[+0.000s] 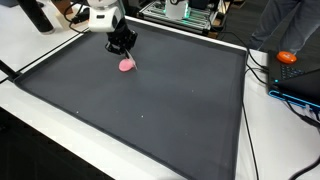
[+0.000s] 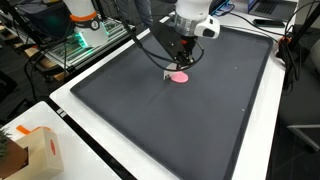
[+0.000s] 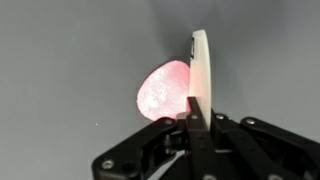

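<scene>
A pink, rounded, soft-looking object (image 3: 165, 90) lies on the dark grey mat (image 1: 150, 110), near its far edge; it shows in both exterior views (image 1: 126, 65) (image 2: 179, 76). My gripper (image 3: 196, 108) hangs just above it, pointing down, and also shows in both exterior views (image 1: 122, 45) (image 2: 183, 58). The fingers are closed together on a thin cream-white flat piece (image 3: 200, 62), seen edge-on. The piece sticks out past the fingertips, beside the pink object's right edge. I cannot tell whether the piece touches the pink object or the mat.
The mat (image 2: 190, 120) covers a white table. An orange object (image 1: 287, 57) and cables lie past one mat edge. A cardboard box (image 2: 30, 150) stands at a table corner. A rack with green lights (image 2: 75, 45) stands behind the table.
</scene>
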You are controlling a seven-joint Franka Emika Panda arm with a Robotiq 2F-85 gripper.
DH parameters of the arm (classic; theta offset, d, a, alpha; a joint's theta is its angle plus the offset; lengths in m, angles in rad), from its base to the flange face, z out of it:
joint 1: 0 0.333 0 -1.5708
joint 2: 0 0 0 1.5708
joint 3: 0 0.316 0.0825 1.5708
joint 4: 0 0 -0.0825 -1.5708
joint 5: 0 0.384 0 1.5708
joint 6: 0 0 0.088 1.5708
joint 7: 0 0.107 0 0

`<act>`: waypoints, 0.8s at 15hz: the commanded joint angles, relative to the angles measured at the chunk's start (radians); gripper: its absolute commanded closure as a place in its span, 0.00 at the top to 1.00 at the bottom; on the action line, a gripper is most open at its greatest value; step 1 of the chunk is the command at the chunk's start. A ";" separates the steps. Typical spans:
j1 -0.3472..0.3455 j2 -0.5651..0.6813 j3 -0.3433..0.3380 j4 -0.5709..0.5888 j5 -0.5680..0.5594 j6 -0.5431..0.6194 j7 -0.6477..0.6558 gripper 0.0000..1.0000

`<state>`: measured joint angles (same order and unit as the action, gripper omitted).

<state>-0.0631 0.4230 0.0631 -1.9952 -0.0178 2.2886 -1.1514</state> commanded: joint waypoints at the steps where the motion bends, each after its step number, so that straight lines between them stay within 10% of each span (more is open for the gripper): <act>1: 0.012 0.025 0.020 -0.013 -0.009 0.056 0.024 0.01; 12: -0.002 0.017 -0.032 -0.004 -0.088 0.005 0.142 0.01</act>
<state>-0.0440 0.4278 0.0555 -1.9924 -0.0693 2.3044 -1.0356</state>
